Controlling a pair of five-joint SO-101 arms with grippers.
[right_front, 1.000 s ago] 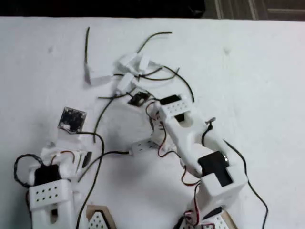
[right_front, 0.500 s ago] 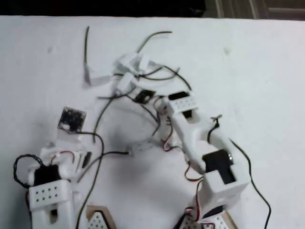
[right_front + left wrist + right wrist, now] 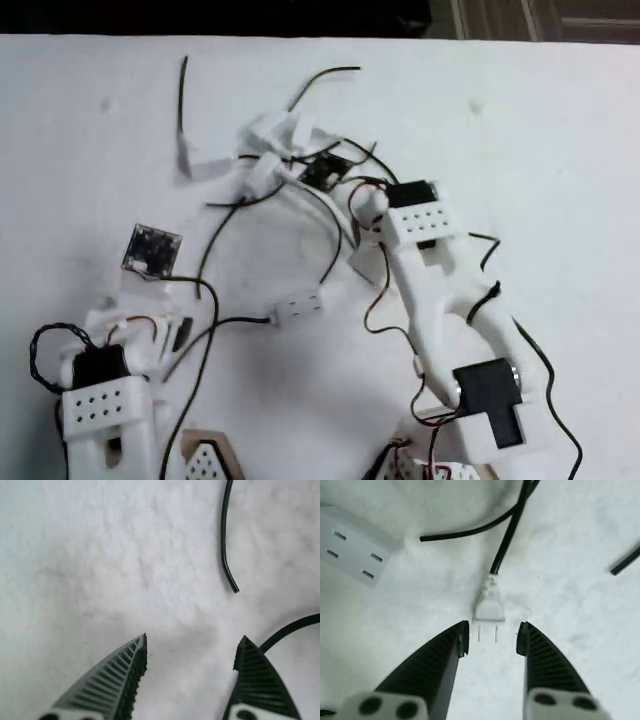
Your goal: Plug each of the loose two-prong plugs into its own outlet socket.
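White bench (image 3: 580, 605) lies under the right claw (image 3: 492, 630), parted narrowly. A two-prong plug (image 3: 489, 606) sits just ahead, prongs between its tips, an outlet socket (image 3: 351, 550) nearby. Over by a cord (image 3: 225, 550), the left claw (image 3: 192, 647) gapes wide.

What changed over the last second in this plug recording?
The right arm swung farther out and to its right; its open right gripper now brackets the prongs of a white two-prong plug on a black cord, without gripping it. The open left gripper and the white rectangular block stayed put.
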